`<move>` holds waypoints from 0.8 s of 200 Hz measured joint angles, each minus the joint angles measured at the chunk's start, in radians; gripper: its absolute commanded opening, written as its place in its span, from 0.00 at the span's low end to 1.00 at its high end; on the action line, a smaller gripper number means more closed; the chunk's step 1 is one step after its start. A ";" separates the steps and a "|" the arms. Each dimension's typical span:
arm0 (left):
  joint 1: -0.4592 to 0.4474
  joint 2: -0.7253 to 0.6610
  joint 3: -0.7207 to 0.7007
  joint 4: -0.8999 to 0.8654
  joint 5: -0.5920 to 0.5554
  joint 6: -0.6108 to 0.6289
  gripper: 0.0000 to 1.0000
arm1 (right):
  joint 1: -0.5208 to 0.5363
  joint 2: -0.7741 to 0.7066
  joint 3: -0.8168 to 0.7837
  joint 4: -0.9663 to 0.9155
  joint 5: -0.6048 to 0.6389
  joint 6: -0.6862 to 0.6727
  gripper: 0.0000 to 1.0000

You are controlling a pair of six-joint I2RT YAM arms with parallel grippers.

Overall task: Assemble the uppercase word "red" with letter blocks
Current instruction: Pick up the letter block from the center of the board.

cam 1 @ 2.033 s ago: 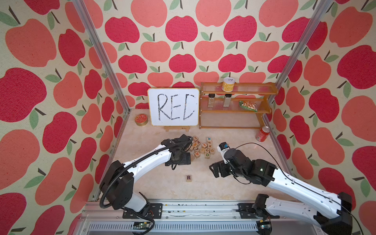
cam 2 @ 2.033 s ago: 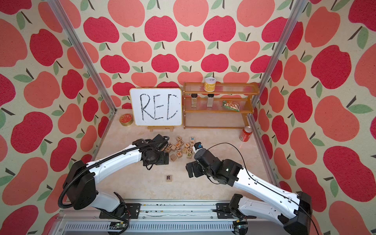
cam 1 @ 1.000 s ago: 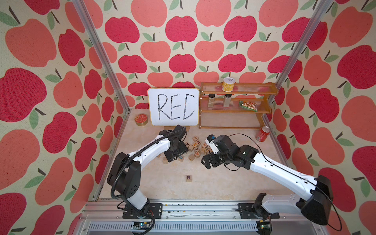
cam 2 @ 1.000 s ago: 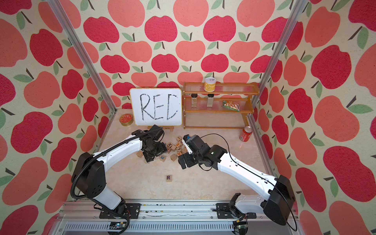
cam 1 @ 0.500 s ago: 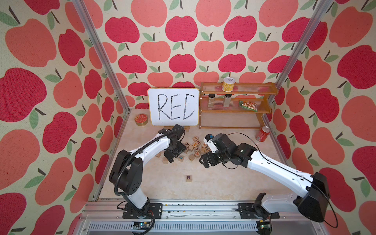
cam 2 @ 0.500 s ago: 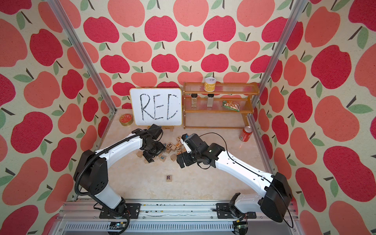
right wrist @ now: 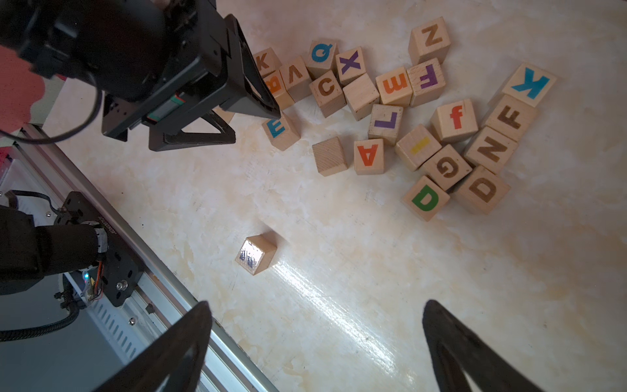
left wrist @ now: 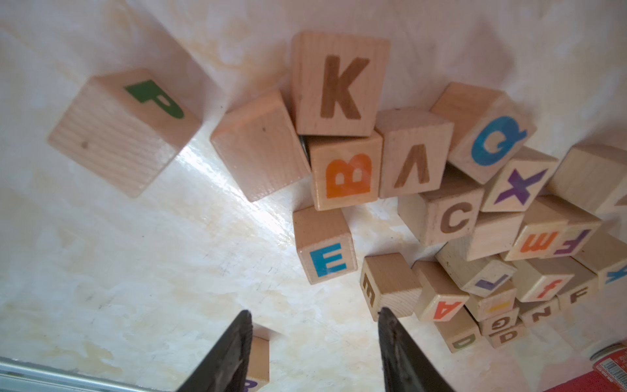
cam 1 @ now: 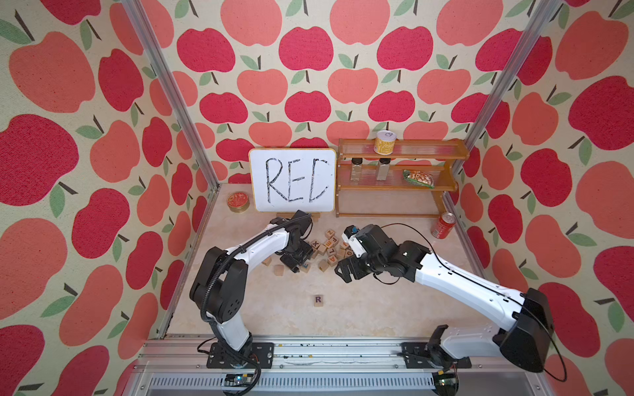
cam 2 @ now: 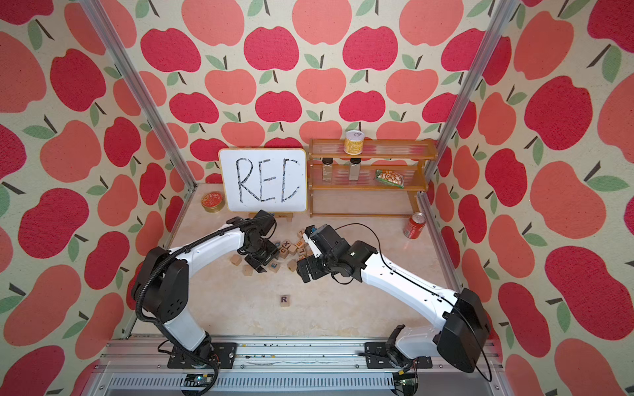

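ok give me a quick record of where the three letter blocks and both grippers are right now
left gripper: open, empty
right gripper: open, empty
R block: alone on the table, apart from the pile
E block: at the pile's edge, just ahead of the left gripper
green D block: at the pile's edge, beside a brown D block

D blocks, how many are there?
2. The green D block and the brown D block sit side by side, next to the G block. Hidden faces may carry more.
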 measured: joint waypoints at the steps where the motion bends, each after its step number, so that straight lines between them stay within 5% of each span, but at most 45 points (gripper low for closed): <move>1: 0.000 0.000 0.000 0.001 0.000 0.000 0.55 | 0.000 0.000 0.000 0.000 0.000 0.000 0.99; 160: 0.011 0.085 -0.005 0.047 0.020 -0.034 0.53 | -0.032 0.011 0.013 0.000 -0.015 -0.018 0.99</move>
